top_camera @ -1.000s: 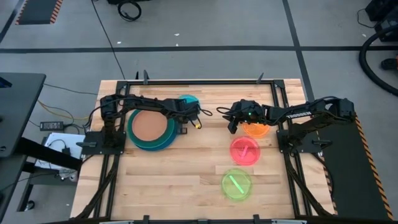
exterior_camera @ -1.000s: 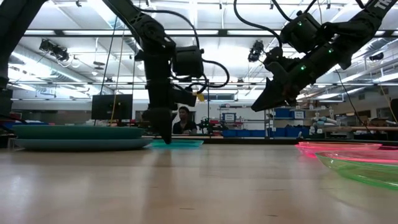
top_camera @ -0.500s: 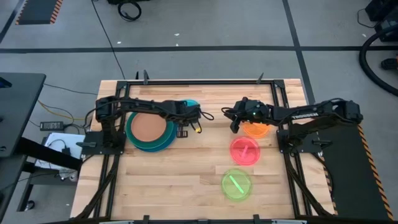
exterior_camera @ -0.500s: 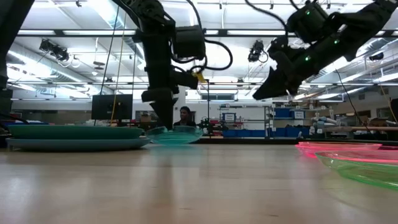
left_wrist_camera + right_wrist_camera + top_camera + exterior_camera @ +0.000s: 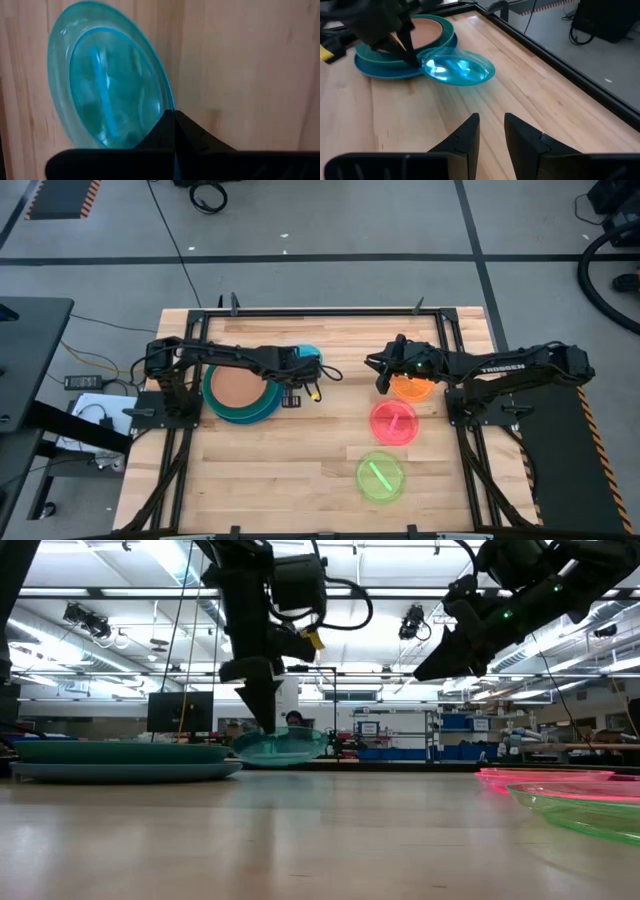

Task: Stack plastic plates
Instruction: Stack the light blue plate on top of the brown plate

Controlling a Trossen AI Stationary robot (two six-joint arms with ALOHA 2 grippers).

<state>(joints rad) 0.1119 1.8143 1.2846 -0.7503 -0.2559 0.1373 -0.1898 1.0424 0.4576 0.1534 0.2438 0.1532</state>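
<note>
Your left pincer (image 5: 297, 362) is clamped on the near rim of the small translucent cyan plate (image 5: 306, 349), fingers closed tight with the rim pinched between them, as the left wrist view shows. The low view has that plate (image 5: 281, 746) lifted clear of the counter (image 5: 320, 840) and tilted, hanging just below the downward-pointing pincer (image 5: 262, 718). Your left arm reaches out low and nearly flat across the stack, elbow back at its base and wrist bent down over the plate.

Directly behind that pincer, toward the arm's base, sits the stack: the brown plate (image 5: 242, 384) on top, nested in the dark-teal plate (image 5: 270, 399), with a blue plate (image 5: 268, 414) edge showing under it.

Your right pincer (image 5: 381, 376) hangs above the counter, well apart from the cyan plate and facing it, fingers (image 5: 466, 135) parted a little and holding nothing. Its arm stretches in low from the right side, wrist angled downward. The orange plate (image 5: 411, 388) lies just beside it under the wrist; the pink plate (image 5: 394, 422) and the lime plate (image 5: 381, 476) sit farther off.
</note>
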